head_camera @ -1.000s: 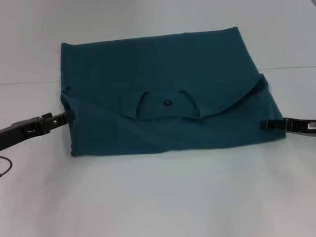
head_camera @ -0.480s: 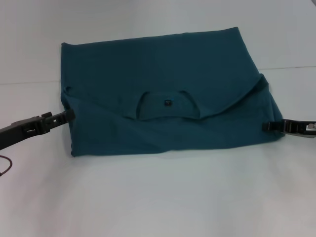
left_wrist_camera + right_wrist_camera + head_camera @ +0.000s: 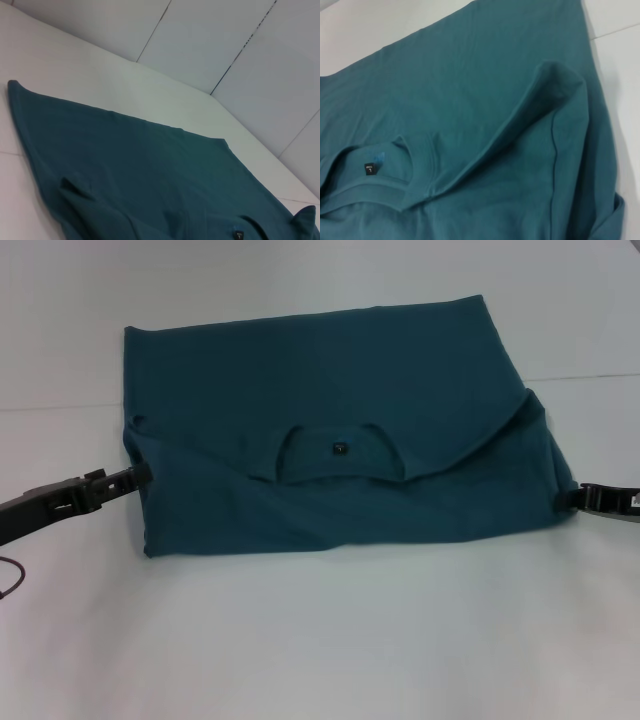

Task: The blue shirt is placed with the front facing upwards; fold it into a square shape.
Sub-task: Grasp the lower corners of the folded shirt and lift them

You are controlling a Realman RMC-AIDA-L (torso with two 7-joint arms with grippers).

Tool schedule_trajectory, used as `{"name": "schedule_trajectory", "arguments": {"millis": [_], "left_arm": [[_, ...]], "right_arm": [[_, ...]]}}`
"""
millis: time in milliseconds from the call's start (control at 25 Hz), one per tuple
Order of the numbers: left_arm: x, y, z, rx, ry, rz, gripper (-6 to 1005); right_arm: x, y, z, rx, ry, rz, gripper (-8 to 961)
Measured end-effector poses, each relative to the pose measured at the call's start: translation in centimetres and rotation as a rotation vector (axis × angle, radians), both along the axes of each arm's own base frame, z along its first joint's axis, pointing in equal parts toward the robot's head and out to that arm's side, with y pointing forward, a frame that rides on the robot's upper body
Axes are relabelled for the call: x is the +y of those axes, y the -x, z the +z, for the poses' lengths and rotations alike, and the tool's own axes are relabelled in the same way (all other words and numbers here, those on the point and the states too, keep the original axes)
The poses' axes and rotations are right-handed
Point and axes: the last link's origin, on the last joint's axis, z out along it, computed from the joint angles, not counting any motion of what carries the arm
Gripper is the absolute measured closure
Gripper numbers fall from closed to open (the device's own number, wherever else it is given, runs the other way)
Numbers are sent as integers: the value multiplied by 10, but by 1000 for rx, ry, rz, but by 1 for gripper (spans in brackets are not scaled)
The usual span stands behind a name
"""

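The dark teal-blue cotton T-shirt (image 3: 335, 440) lies part-folded on the white counter (image 3: 320, 640), collar and small dark label (image 3: 339, 448) facing up. For a square, fold both sides inward evenly, edges parallel. The left claw (image 3: 140, 476) is at the shirt's left edge; the right claw (image 3: 572, 496) sits at its right edge. Whether the left grips cloth, I cannot tell; the right is closing on the cloth.

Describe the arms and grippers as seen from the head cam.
Both are black. The left gripper ends a slim black arm with pale markings on its side, and a dark cable loops below it at the frame edge. The right gripper is a blocky black body with a small light label.
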Motion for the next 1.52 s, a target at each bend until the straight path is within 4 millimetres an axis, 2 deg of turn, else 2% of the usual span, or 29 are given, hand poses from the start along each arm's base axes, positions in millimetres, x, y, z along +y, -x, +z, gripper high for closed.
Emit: {"name": "schedule_trajectory", "arguments": {"millis": [80,360,720,1200,1520], "left_arm": [[0,0,0,0,0,0,121],[-1,2,-2,-4,3,10,121],[-9,15,-10,7,-2,55,122],[-3,5,-48,100,86,35,121],[0,5,-52,121,84,47,121]], "right_arm": [[0,0,0,-1,-1,0,924],[-1,-3,3,6,-20,4,935],[-9,-4,11,63,-53,41,941],[-10,-6,9,59,-44,37,942],[-11,-6,9,63,-42,35,942]]}}
